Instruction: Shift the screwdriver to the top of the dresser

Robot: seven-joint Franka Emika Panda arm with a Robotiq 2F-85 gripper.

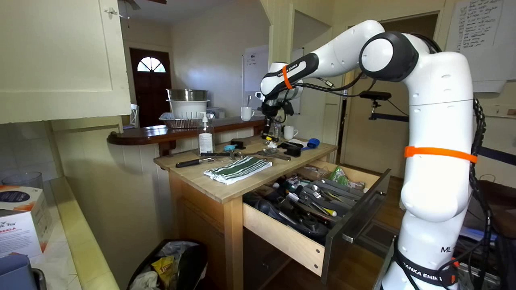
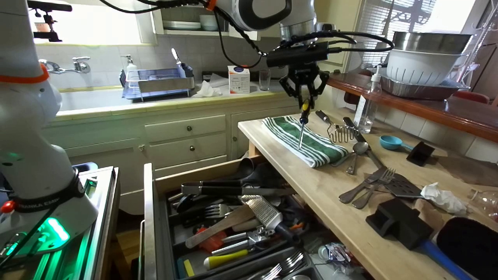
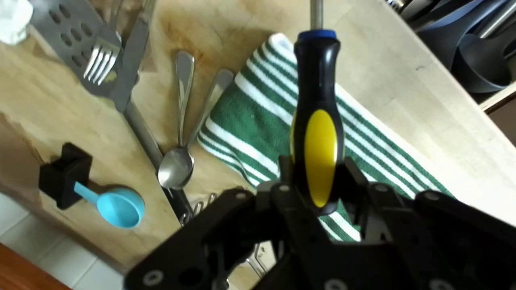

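So we've got the gripper (image 2: 305,103) clamped on the handle of the screwdriver (image 3: 319,121), shaft aimed down over the striped towel (image 2: 322,146) on top of the dresser (image 2: 327,184); can't say for sure whether the tip touches the towel or hangs just above it; looks to us like the set-down is the step in hand, so we'd tilt it till the shaft lies nearly flat, get low, and only then let go; dropped upright it'd probably topple, and that handle might roll, so the towel seems a decent bed for it; we'd also stay away from the edge over the drawer (image 1: 282,237), since it's pulled out and full of utensils (image 2: 220,227).

The top's pretty cluttered, honestly; beside the towel we see a masher (image 2: 341,133) and a spoon (image 3: 176,167), then a turquoise scoop (image 3: 121,209) and a pump bottle (image 1: 206,141) toward the back; behind them there's a dark wooden ledge (image 1: 139,137) with a white colander (image 2: 422,68) stacked up on it; farthest off, in an exterior view, a brown door (image 1: 153,94).
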